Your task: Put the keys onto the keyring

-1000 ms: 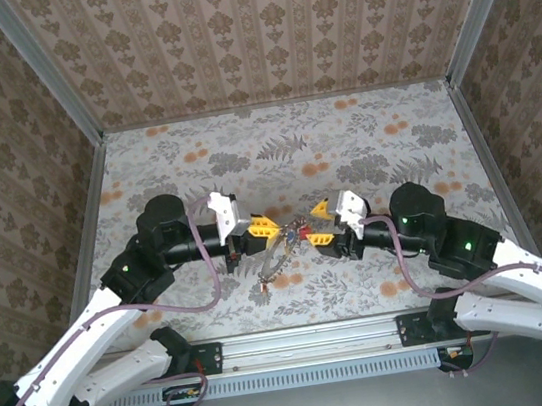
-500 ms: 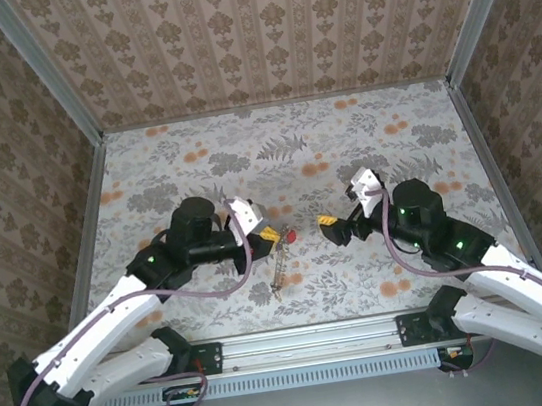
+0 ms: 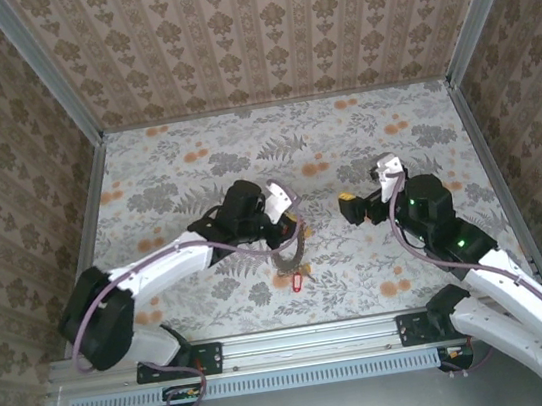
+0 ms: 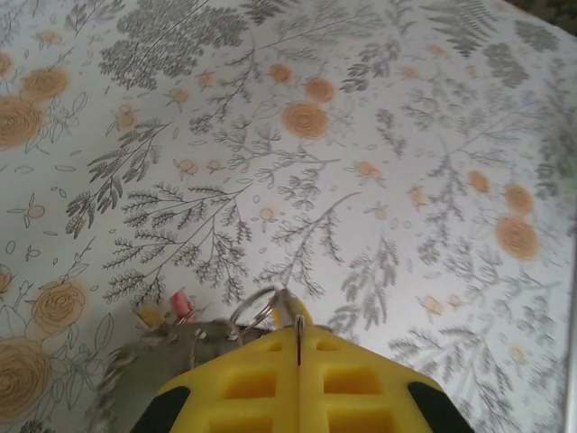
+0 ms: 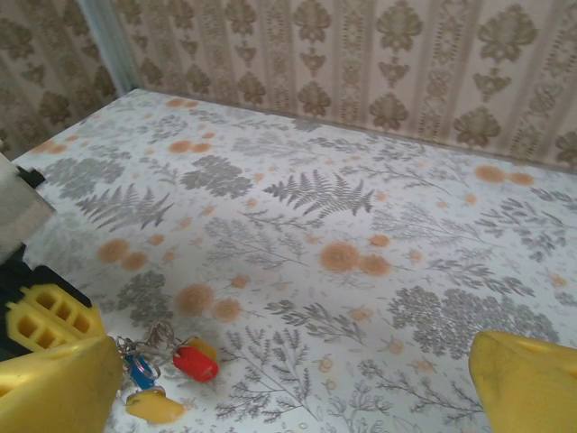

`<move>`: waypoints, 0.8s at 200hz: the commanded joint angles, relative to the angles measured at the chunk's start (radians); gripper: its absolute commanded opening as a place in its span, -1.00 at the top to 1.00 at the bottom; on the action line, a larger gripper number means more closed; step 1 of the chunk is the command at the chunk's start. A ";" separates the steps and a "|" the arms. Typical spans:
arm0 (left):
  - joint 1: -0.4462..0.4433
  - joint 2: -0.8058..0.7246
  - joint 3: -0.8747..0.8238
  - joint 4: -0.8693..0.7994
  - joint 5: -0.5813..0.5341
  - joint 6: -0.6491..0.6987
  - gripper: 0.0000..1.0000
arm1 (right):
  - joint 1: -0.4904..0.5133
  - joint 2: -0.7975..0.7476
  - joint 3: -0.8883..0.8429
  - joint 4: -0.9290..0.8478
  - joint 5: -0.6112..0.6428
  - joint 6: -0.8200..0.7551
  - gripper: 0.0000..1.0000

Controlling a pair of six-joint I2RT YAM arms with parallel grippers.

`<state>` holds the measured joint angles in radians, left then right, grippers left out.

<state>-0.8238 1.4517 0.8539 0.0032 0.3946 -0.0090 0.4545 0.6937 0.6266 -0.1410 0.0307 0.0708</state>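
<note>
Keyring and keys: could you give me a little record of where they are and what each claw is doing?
left gripper: shut on the keyring
right gripper: open wide, holding nothing, apart from the keys
keyring: pinched at the left gripper's tip
keys: red, blue and yellow heads, bunched together by the keyring
table cover: floral pattern

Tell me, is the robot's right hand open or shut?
Open. The right hand's two yellow plastic fingers sit far apart at opposite sides of its wrist view, with bare flower-patterned table between them.
</note>
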 commanded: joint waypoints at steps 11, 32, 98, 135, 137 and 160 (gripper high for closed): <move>-0.004 0.146 0.070 0.125 -0.032 -0.080 1.00 | -0.050 -0.036 -0.038 0.072 -0.016 0.055 -1.00; -0.009 0.224 0.103 0.147 -0.039 -0.101 1.00 | -0.068 -0.046 -0.059 0.096 -0.013 0.052 -1.00; -0.005 0.181 0.133 0.045 -0.027 -0.103 0.29 | -0.104 -0.050 -0.080 0.101 0.000 0.065 -1.00; 0.028 -0.065 0.052 -0.096 -0.182 -0.114 -0.66 | -0.114 -0.036 -0.116 0.103 0.086 0.045 -1.00; 0.035 -0.080 0.046 -0.106 -0.198 -0.114 -0.86 | -0.116 -0.033 -0.121 0.103 0.099 0.044 -1.00; 0.155 -0.239 -0.019 -0.190 -0.386 -0.153 -1.00 | -0.160 0.054 -0.127 0.082 0.205 0.063 -1.00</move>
<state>-0.7818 1.3380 0.8989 -0.0467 0.2298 -0.1181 0.3359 0.6765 0.5179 -0.0509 0.0994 0.1165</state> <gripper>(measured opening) 0.971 0.999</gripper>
